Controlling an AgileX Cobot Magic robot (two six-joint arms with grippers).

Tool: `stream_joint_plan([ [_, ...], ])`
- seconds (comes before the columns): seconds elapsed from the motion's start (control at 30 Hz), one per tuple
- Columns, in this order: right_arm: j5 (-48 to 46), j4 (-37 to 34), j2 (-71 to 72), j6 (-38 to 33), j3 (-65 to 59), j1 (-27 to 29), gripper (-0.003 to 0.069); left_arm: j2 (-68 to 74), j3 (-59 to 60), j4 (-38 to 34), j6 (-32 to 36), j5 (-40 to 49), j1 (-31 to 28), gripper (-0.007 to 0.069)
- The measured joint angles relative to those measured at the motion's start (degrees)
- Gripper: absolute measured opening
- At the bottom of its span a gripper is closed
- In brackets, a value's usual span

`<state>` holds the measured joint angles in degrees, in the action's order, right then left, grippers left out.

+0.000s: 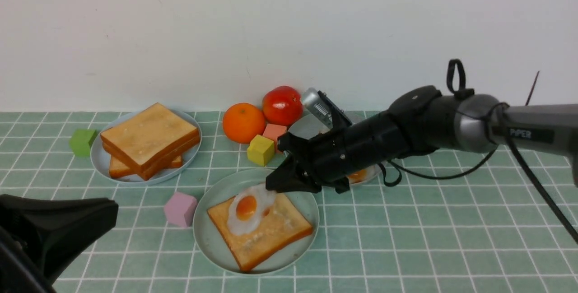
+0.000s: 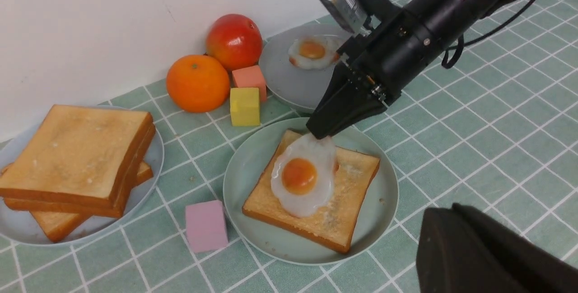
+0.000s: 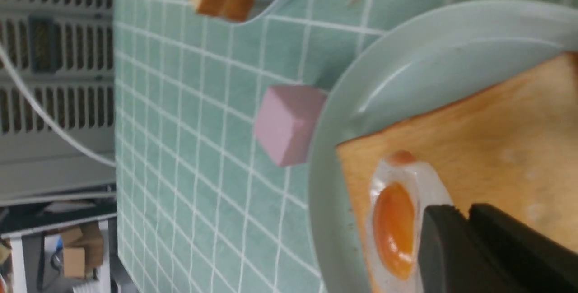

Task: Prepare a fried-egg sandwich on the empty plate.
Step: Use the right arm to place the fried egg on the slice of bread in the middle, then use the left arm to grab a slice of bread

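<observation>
The right gripper (image 2: 321, 134) touches the rim of the fried egg (image 2: 300, 175), jaws nearly together; whether they pinch it I cannot tell. The egg lies on one toast slice (image 2: 347, 202) on the mint-green plate (image 2: 244, 180), beside a pink cube (image 2: 206, 225). The left gripper (image 1: 108, 214), jaws together, sits well apart.

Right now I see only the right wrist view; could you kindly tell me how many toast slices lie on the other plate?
Observer: Three slices, as far as I can tell, stacked on the grey-blue plate at the far left.
Operator: Thank you. Where is the left tool?
Observer: The left tool hangs shut, high at the near left, apart from every plate.
Operator: Is there a spare egg?
Observer: Yes, a second egg lies on another grey-blue plate near the tomato.
</observation>
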<state>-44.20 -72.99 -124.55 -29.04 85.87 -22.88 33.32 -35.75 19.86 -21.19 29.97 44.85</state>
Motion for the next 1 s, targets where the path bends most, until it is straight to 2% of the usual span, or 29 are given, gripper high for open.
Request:
stream_joint_plan([
  [0.07,0.40,1.06,-0.12,0.90,0.00,0.00,0.0118,0.00,0.00,0.00,0.00,0.00,0.00,0.0006],
  [0.17,0.52,2.75,-0.12,0.95,0.00,0.11,0.0237,0.00,0.00,0.00,0.00,0.00,0.00,0.0006],
  [0.27,-0.48,4.81,-0.06,0.95,0.00,1.44,0.0400,0.00,0.00,0.00,0.00,0.00,0.00,0.0010],
  [0.3,-0.63,5.12,0.03,0.95,0.00,1.71,0.0418,0.00,0.00,-0.05,0.00,0.00,0.00,0.0010],
  [0.33,-1.52,6.61,0.61,1.02,0.00,2.80,0.0470,0.00,0.00,-0.27,0.00,0.06,0.00,0.0013],
  [0.43,-3.16,10.14,2.33,2.01,0.00,4.82,0.0507,0.00,0.00,-1.14,-0.24,0.89,0.00,0.0017],
  [0.5,-5.69,16.76,6.83,4.15,0.00,6.88,0.0481,1.18,0.00,-1.79,-2.41,2.40,0.00,0.0018],
  [0.57,-8.36,24.17,11.96,6.51,0.00,7.81,0.0400,4.27,0.00,-1.87,-5.65,3.79,0.00,0.0017],
  [0.6,-8.92,25.80,13.11,6.70,0.00,7.88,0.0391,4.65,0.00,-1.87,-5.93,3.79,0.00,0.0017],
  [0.63,-10.85,31.65,17.42,8.32,0.00,7.89,0.0309,7.68,0.00,-1.82,-7.50,4.28,0.00,0.0017],
  [0.83,-17.14,52.69,34.15,18.19,0.00,5.75,0.0046,24.92,-4.07,-0.28,-8.51,4.21,-0.56,-0.0013],
  [0.93,-19.76,60.00,41.11,22.21,0.00,3.60,-0.0001,32.70,-9.67,-0.54,-6.89,4.84,-4.28,-0.0013],
  [1.0,-21.35,63.45,45.93,24.57,0.00,1.79,-0.0002,38.00,-14.41,-2.89,-2.57,5.47,-10.20,-0.0013],
])
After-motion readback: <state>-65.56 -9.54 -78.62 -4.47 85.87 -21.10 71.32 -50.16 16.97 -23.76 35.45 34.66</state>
